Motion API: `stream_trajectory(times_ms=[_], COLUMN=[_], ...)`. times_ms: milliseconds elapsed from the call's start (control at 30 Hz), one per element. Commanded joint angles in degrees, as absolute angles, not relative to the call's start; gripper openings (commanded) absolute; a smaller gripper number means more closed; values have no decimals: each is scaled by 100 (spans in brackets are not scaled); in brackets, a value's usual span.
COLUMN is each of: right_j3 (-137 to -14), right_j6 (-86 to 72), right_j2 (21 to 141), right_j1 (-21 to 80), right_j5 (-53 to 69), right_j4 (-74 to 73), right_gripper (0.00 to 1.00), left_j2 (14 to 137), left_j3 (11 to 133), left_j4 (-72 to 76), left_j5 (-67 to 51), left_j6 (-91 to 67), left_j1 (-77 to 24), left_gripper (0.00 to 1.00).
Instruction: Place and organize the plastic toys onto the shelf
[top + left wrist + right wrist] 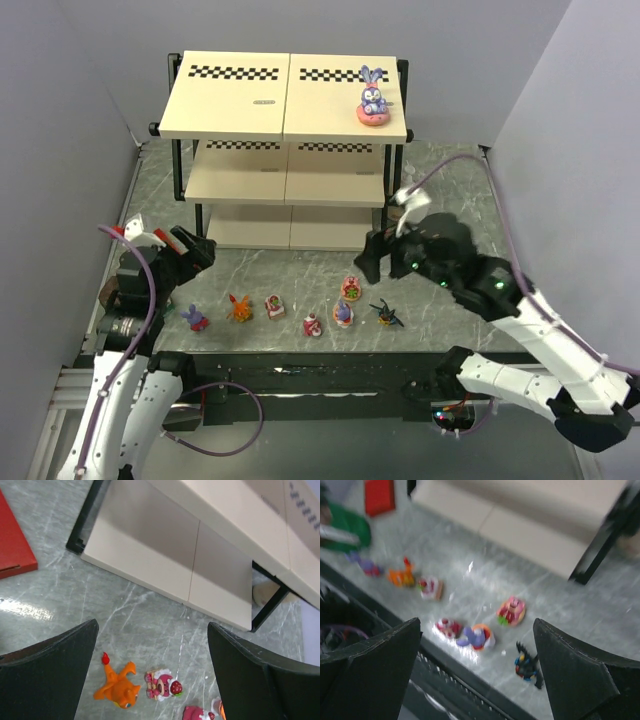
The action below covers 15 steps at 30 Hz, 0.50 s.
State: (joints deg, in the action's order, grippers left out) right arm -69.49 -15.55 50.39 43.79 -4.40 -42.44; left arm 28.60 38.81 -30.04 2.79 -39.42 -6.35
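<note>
On top of the shelf (230, 105), right side, one purple-blue bunny (374, 100) stands on a pink ring (375, 118). Seven other toys (313, 325) sit in a loose row on the table (280, 268) in front: orange spiky creature (118, 686), dark winged one (527, 665), rest look like bunnies and red-pink figures, blurry. Left gripper (152, 626) and right gripper (476, 622) hover near the row, jaws spread, holding nothing.
</note>
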Motion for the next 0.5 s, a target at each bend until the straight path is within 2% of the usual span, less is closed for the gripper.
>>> stream_trajectory(times_ms=[0, 167, 300, 467], right_j3=[-6084, -5083, -4597, -4377], right_j6=[-1679, -1538, -2142, -2724], right_j2=[4966, 5098, 4949, 4676], right_j1=[4763, 4896, 4895, 4896], right_j5=[-343, -97, -526, -932], right_j4=[-3736, -3138, -2918, -2926], right_gripper=[99, 99, 99, 95], left_j2=[3190, 3612, 3822, 4340], left_j3=[3999, 3859, 3674, 3708], left_j4=[-2742, -2392, -1655, -1152], left_j5=[-237, -1185, -2090, -1619], left_j6=[-3736, -3665, -3796, -3920], left_j1=[-606, -615, -834, -2414], left_gripper=[96, 96, 99, 94])
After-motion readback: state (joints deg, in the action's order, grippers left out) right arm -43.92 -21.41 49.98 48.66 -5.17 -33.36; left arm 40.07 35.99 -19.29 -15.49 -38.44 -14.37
